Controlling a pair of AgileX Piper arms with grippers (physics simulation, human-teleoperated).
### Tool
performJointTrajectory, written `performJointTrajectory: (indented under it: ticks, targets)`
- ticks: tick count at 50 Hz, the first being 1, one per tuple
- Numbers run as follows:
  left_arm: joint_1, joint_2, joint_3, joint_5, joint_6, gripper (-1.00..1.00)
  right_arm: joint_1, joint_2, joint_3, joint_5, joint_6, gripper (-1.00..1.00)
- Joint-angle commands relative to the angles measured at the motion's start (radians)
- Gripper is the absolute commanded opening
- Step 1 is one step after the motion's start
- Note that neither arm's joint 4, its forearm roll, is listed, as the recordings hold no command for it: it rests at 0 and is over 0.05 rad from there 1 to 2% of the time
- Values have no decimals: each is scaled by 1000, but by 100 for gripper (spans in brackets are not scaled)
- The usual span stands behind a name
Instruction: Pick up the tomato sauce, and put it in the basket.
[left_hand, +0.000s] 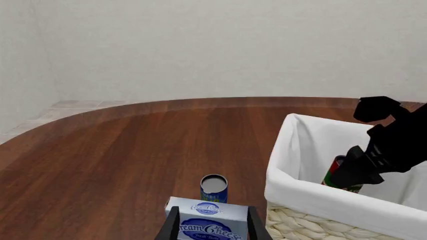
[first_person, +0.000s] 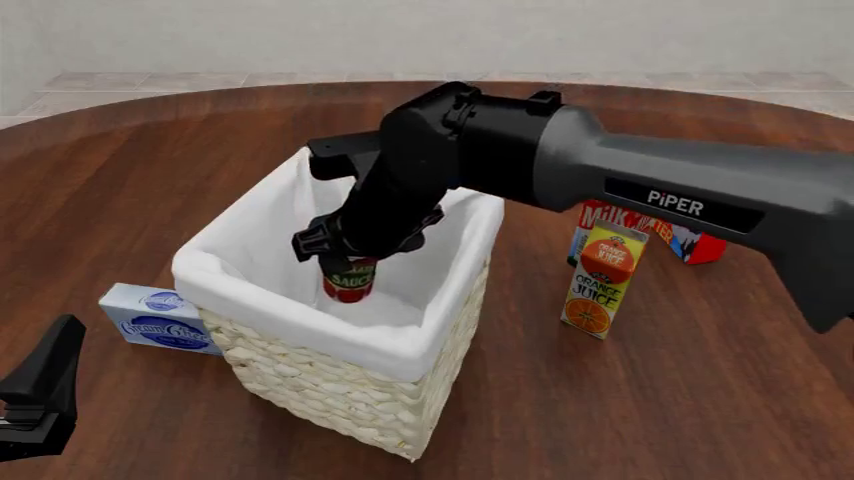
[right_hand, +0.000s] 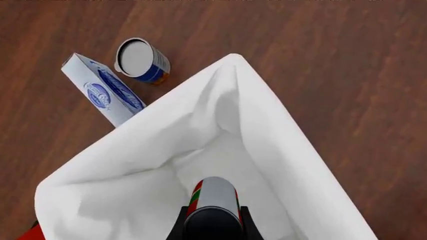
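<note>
Reaching down into the basket (first_person: 441, 330), the right claw (first_person: 350, 262) is clamped on the tomato sauce (first_person: 350, 283).

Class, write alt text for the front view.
The right hand holds the tomato sauce inside the basket. A cream cheese box lies left of it; an orange juice carton stands to its right.

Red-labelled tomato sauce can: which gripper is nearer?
Right. The right gripper is clamped on the red-labelled tomato sauce can inside the cream wicker basket. The left gripper sits outside the basket, by the blue-and-white cream cheese box.
</note>
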Motion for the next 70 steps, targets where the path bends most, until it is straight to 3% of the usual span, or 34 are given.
performJointTrajectory:
  ticks: [1, 6, 7, 38, 70]
  targets:
    - [0, 0, 0, 0, 0, 100, -3, 3, -6, -5, 13, -100]
    - [0, 0, 0, 0, 0, 100, 0, 3, -13, -4, 9, -100]
    - [0, 0, 0, 0, 0, 100, -1, 3, -18, -4, 2, 100]
    - [0, 0, 0, 0, 0, 100, 1, -37, -30, 13, -9, 100]
    - [0, 0, 0, 0, 0, 100, 2, -389, 8, 156, -51, 100]
